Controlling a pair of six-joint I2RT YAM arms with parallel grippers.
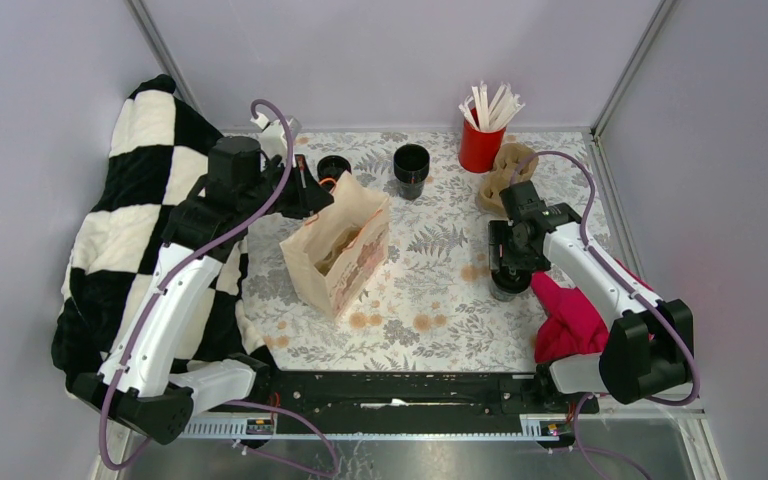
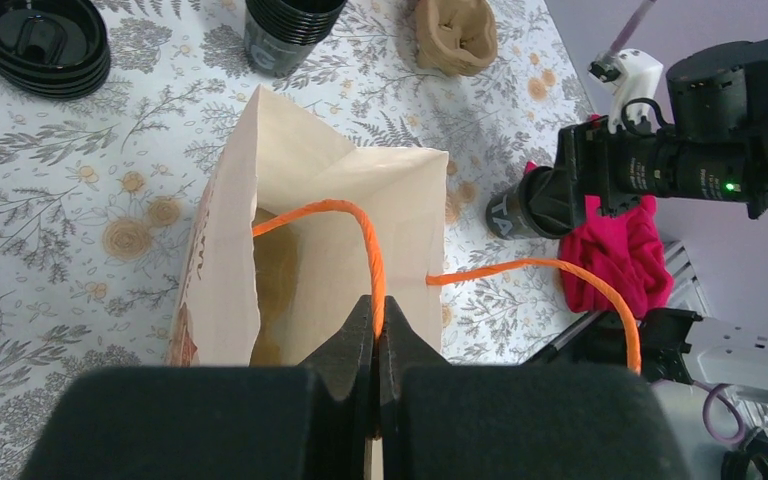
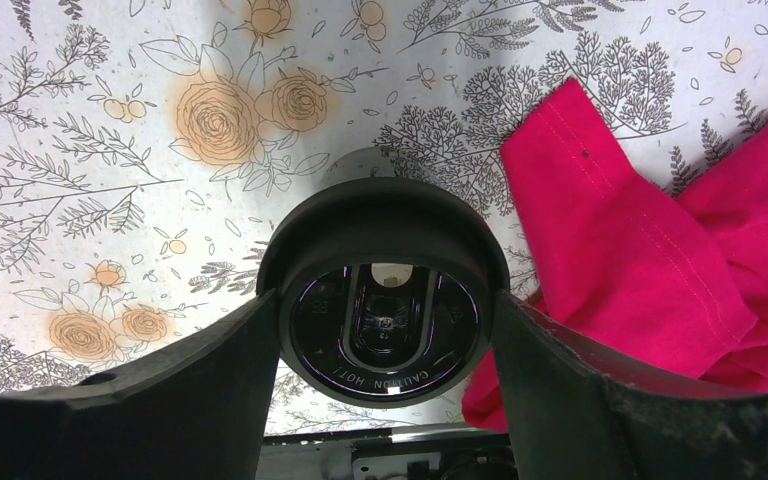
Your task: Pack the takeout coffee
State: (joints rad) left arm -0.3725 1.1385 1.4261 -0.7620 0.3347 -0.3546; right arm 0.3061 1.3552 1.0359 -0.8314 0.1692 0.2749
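The takeout coffee (image 3: 385, 290), a small black cup with a round black lid, sits between my right gripper's (image 3: 385, 335) fingers (image 3: 210, 385), which press the lid on both sides. In the top view the cup (image 1: 508, 288) is at the table's right, beside a red cloth, under my right gripper (image 1: 508, 268). I cannot tell whether it is lifted. The open brown paper bag (image 1: 343, 252) stands on the left part of the table. My left gripper (image 2: 375, 312) is shut on one orange bag handle (image 2: 360, 225) above the bag's mouth (image 2: 330, 250). The cup also shows in the left wrist view (image 2: 508, 215).
A red cloth (image 1: 568, 318) lies next to the cup. A red cup of white sticks (image 1: 480, 145), a brown pulp carrier (image 1: 505, 172), a stack of black cups (image 1: 411, 168) and black lids (image 1: 333, 167) stand at the back. A checkered blanket (image 1: 130, 220) drapes the left edge.
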